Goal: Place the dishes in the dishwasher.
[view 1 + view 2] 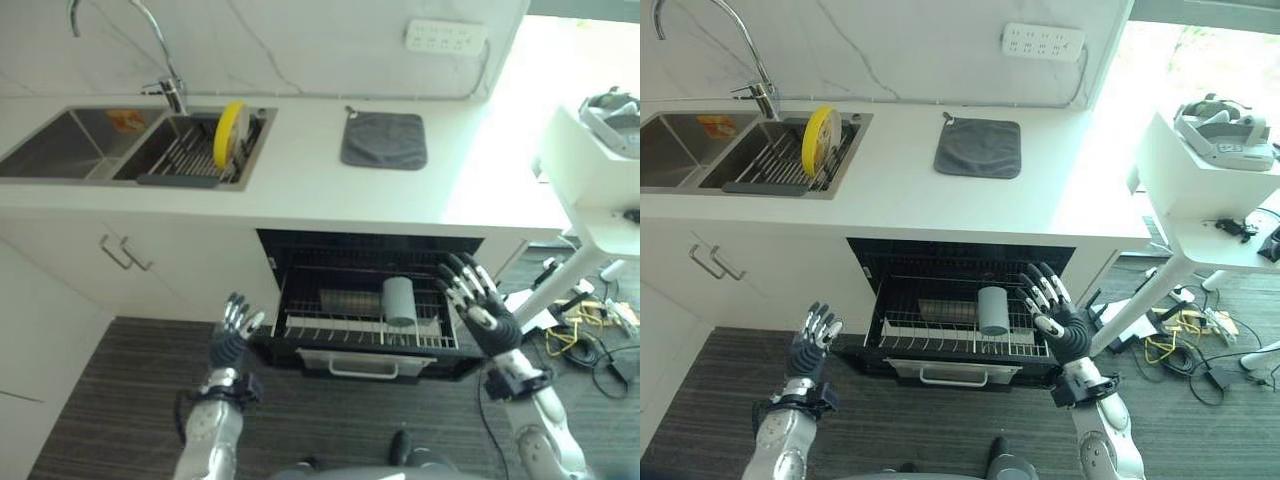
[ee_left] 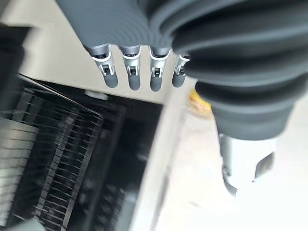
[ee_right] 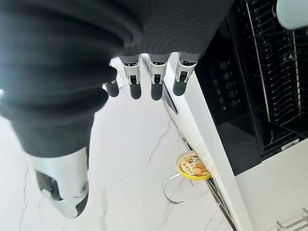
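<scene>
Yellow plate (image 1: 231, 133): one, sink rack; left hand (image 1: 232, 331), right hand (image 1: 478, 300) spread, empty.

You cannot see the back of the dishwasher rack (image 1: 365, 320): it goes under the tabletop (image 1: 300, 170). At 10 o'clock the sink (image 1: 60, 145) is cut by the picture's edge. The flat grey thing (image 1: 945, 310) beside the grey cup (image 1: 992, 310) is too small to tell.
</scene>
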